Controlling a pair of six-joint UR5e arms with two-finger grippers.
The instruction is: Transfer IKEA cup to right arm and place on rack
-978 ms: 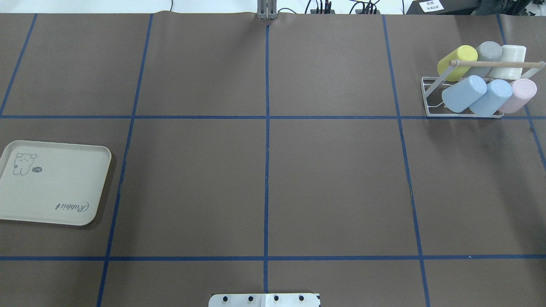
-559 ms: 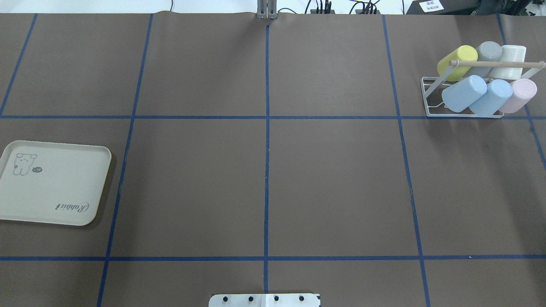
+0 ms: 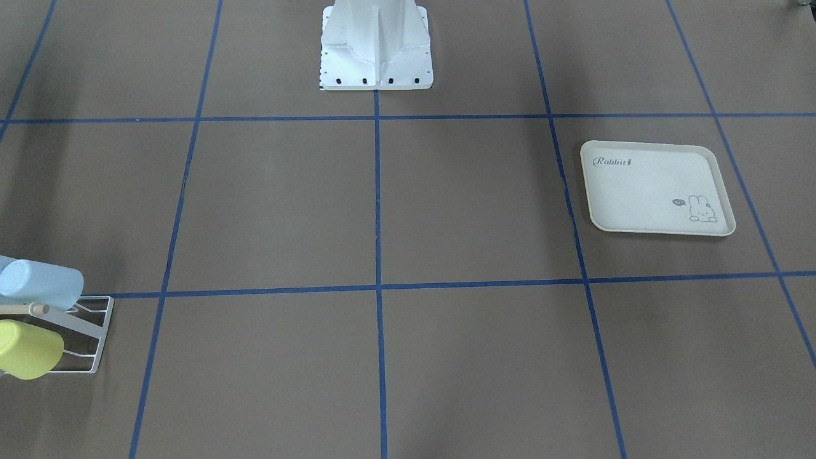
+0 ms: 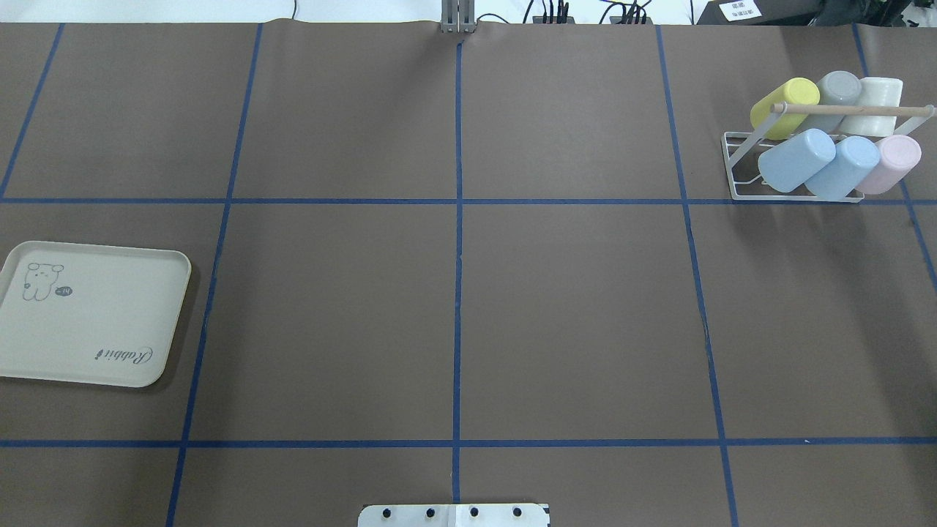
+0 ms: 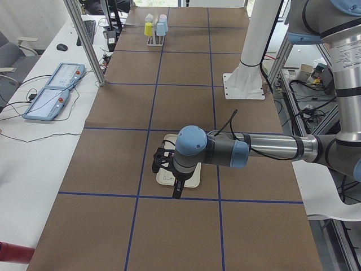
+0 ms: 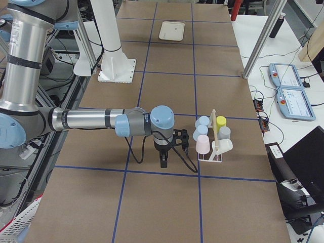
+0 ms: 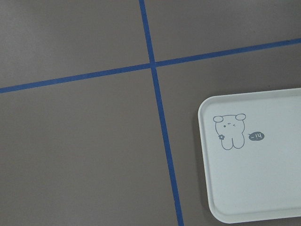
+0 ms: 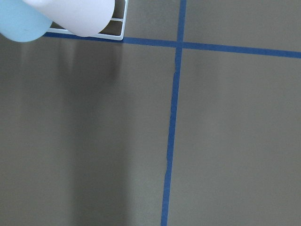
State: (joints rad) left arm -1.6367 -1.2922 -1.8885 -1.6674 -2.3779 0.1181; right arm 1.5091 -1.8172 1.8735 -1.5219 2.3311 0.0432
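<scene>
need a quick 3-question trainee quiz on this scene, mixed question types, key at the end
1. How many cups are on the rack?
2. True or false: a cup lies on the rabbit-print tray.
3. Which cup colour appears twice on the rack? A) pink B) light blue C) yellow

Key: 1. six; 2. false, the tray holds nothing; 3. B
</scene>
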